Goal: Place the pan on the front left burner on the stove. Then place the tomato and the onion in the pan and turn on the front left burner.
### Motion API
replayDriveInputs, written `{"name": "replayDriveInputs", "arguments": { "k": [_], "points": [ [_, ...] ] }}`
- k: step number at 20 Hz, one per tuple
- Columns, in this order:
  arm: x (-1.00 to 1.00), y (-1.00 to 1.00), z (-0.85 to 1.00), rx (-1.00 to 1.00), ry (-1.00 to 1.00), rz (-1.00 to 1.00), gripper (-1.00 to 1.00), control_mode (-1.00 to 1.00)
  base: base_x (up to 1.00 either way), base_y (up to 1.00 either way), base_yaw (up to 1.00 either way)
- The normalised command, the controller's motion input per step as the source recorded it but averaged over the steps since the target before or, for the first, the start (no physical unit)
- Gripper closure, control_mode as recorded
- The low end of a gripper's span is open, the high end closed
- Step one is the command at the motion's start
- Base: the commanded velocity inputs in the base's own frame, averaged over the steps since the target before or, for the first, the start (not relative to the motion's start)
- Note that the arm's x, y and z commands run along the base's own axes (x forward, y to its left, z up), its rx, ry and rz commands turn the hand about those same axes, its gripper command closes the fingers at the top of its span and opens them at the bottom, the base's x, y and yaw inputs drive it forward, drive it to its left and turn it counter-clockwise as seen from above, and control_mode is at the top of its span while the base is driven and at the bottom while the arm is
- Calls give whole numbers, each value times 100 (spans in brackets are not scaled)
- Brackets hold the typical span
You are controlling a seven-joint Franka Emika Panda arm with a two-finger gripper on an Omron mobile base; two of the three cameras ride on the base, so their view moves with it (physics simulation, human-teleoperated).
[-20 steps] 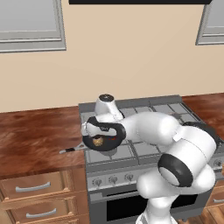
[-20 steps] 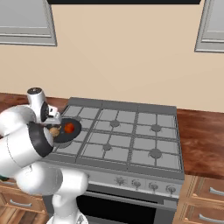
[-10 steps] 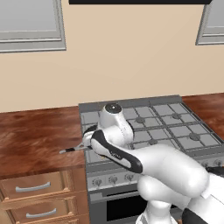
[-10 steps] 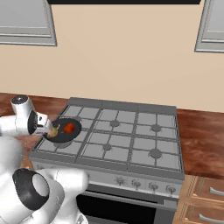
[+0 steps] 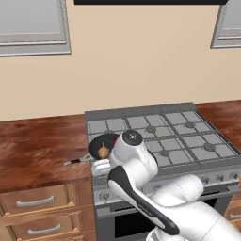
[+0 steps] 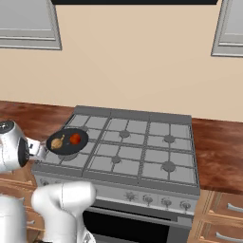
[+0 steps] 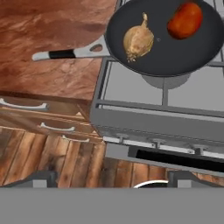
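Pan [image 7: 166, 39] holds onion [image 7: 138, 40] and tomato [image 7: 185, 20]; knob row [image 7: 153, 142] lies at 12 o'clock from the jaws, whose state I cannot tell.

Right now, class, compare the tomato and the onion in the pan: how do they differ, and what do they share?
The tomato is glossy red-orange and smoothly round; the onion is dull yellowish-tan with a pointed tip. In the hand view, the onion lies nearer the handle, the tomato farther from it. Both are similar in size and rest apart inside the pan.
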Motion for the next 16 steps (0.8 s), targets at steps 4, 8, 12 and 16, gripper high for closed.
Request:
{"name": "replayDriveInputs", "arguments": {
  "k": [4, 8, 12, 16],
  "points": [
    [-62, 16, 0, 0, -10, -7, -100, -100, 0, 0, 0],
    [-50, 17, 0, 0, -14, -9, -100, -100, 0, 0, 0],
    [-25, 7, 0, 0, -16, -10, -100, -100, 0, 0, 0],
    [-20, 15, 0, 0, -18, -8, -100, -100, 0, 0, 0]
  ]
}}
